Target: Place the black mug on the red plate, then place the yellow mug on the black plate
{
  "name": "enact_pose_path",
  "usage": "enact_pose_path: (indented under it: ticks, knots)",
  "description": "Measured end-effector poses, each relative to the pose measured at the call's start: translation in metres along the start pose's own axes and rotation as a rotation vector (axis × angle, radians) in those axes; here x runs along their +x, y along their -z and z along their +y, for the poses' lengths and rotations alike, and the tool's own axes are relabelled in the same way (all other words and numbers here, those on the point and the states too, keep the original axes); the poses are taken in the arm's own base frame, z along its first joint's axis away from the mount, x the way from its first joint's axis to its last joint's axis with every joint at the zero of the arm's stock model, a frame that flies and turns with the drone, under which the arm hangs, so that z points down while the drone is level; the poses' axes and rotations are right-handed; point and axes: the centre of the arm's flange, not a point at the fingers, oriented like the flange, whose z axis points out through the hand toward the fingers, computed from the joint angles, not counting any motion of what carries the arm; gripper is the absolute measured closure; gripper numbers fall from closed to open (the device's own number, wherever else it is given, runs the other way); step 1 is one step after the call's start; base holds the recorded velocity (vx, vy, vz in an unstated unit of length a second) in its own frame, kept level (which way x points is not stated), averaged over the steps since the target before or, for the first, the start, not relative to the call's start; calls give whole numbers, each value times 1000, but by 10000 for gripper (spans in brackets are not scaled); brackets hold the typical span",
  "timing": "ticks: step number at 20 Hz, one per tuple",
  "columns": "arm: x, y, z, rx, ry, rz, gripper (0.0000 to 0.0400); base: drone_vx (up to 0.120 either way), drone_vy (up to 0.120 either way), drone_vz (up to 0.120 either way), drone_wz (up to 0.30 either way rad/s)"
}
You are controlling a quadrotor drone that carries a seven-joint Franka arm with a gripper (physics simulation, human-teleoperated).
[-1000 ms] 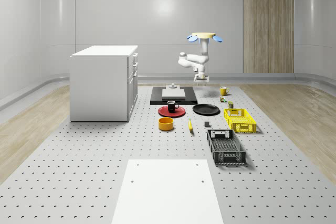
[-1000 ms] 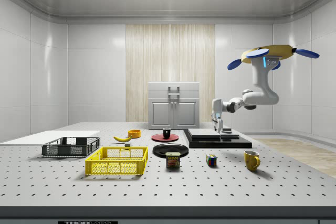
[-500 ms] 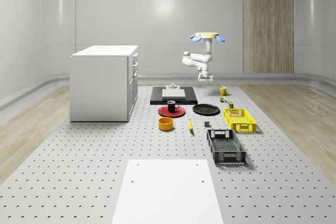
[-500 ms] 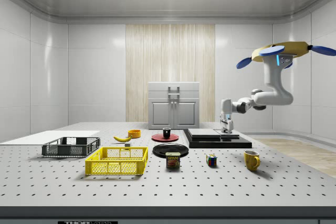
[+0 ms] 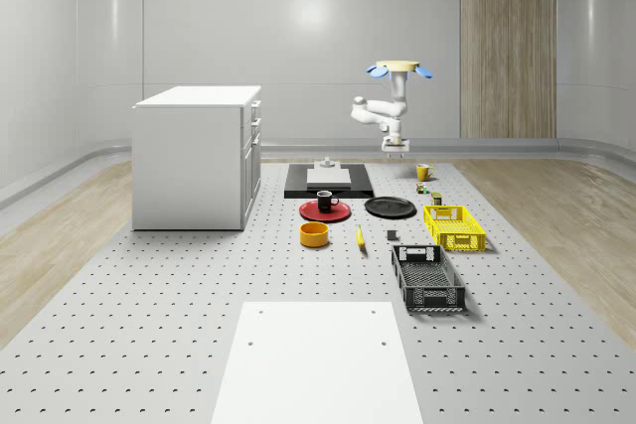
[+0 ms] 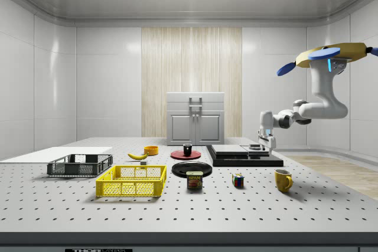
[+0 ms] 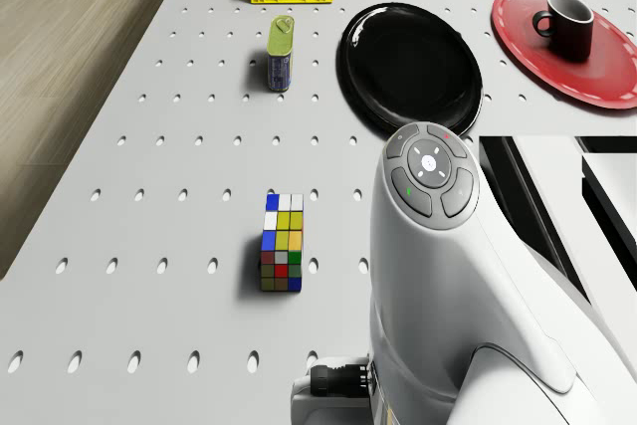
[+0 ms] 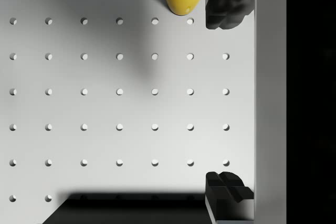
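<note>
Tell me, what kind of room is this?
Probably a robot test lab in a simulator: a big table full of holes, a flying drone hovering near the table's end, and scattered practice things like a yellow mug and a puzzle cube.

The perforated table (image 5: 149,325) carried a white cabinet (image 5: 197,156), both plates, two baskets, an orange bowl (image 5: 314,234) and a yellow mug (image 6: 283,180).

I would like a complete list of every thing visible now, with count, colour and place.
black mug: 1, black, on the red plate
black plate: 1, bare, beside the red plate
yellow mug: 1, on table
bowl: 1, yellow-orange
banana: 1, yellow
crates: yellow, black
can: 1
cube: 1, multicoloured
cabinet: 1, white
drone: hovers past the dark platform
gripper: fingers open, above table
</note>
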Motion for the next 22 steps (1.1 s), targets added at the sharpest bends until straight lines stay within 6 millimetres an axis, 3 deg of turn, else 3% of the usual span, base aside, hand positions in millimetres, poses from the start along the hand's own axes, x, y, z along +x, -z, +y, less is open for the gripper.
enact_pose_path:
  ticks: [6,11,15,18,22]
  knots:
    - [0,0,0,0,0,0,0,-120,120,0,0]
    - [0,0,0,0,0,0,0,0,120,-8,0]
    - [0,0,0,0,0,0,0,0,120,-120,0]
    - [0,0,0,0,0,0,0,0,120,-13,0]
    - [0,0,0,0,0,0,0,110,120,0,0]
